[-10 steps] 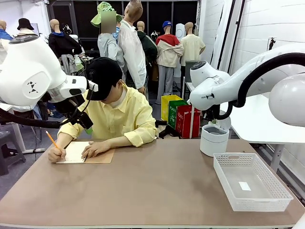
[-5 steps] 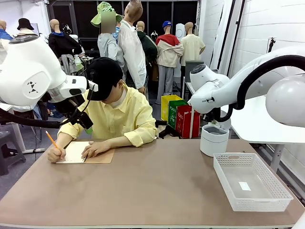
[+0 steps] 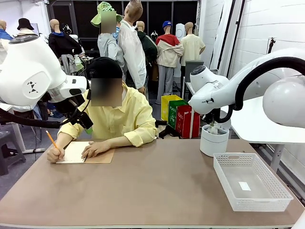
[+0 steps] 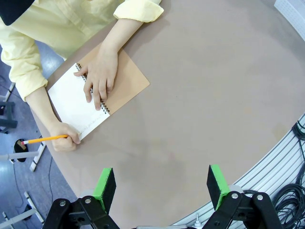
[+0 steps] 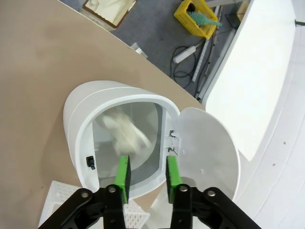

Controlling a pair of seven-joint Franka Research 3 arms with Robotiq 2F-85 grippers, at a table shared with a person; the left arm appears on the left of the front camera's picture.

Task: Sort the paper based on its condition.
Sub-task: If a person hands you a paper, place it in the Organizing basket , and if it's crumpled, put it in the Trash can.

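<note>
White crumpled paper ball (image 5: 125, 135) blurs inside the round white flip-lid bin (image 5: 76, 117) — right gripper (image 5: 147, 171) above it, jaws parted, empty. One flat white paper slip (image 3: 244, 186) lies in the white mesh basket (image 3: 223, 172); left gripper (image 4: 160, 181) spread, idle — more sheets likely coming

At upper left, a spiral notebook (image 4: 71, 102) is being pressed onto the brown table (image 4: 209, 95) by one hand (image 4: 99, 75) while an orange pencil (image 4: 45, 139) is being gripped by the other hand (image 4: 65, 142). At the bottom, the left gripper (image 4: 161, 186) is being held with jaws apart.
</note>
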